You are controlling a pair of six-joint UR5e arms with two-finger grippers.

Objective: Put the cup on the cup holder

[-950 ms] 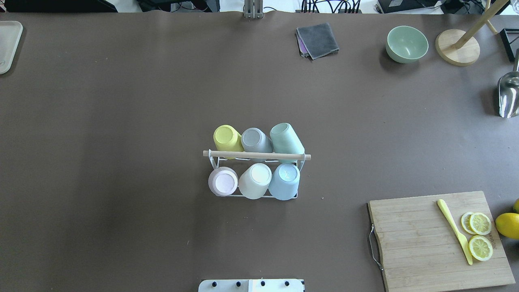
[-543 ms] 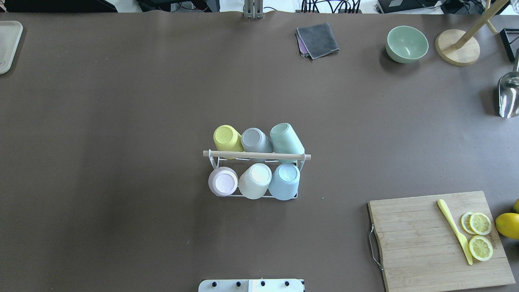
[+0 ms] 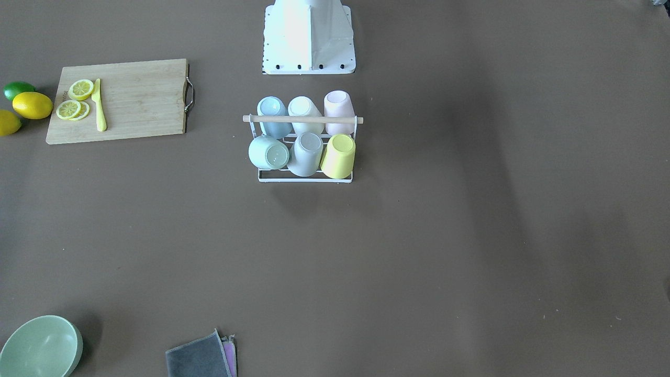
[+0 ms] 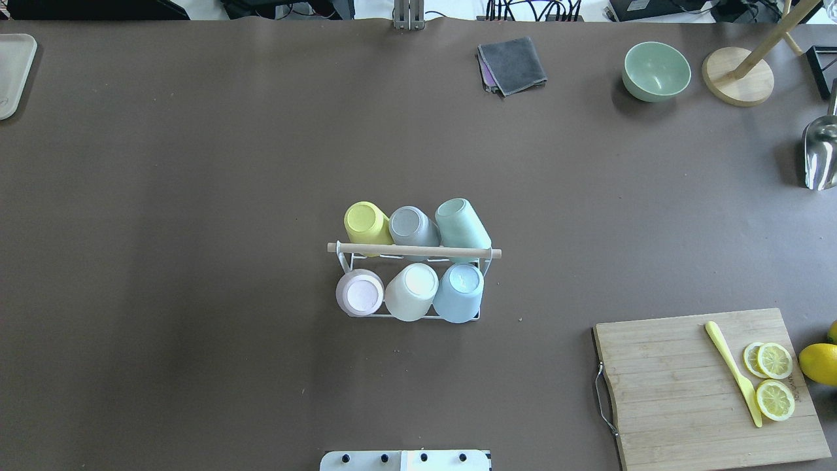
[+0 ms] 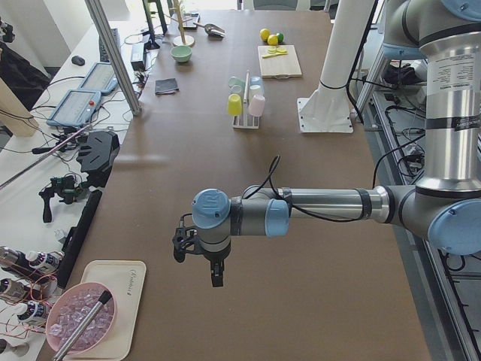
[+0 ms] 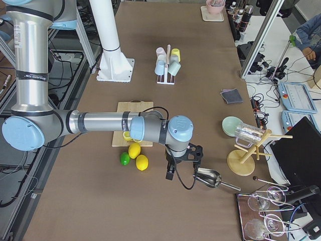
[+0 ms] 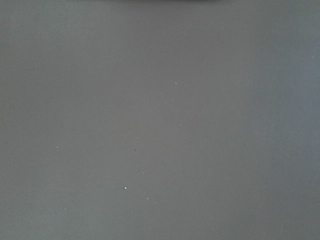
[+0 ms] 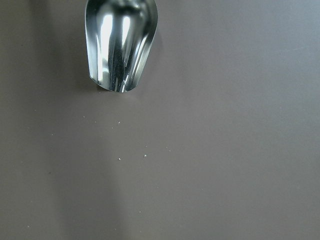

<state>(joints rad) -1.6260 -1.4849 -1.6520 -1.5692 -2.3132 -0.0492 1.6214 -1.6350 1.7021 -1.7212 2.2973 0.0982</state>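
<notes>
Cutting board (image 4: 673,386) — lemon slices (image 4: 775,360), yellow knife (image 4: 733,371) on it; green bowl (image 4: 656,70) well apart.

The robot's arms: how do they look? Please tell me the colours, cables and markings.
Both the left arm and the right arm are silver-grey metal tubes with light blue joint caps. A black cable loops along each forearm. The left gripper and right gripper are black. Small printed labels mark the upright tubes.
</notes>
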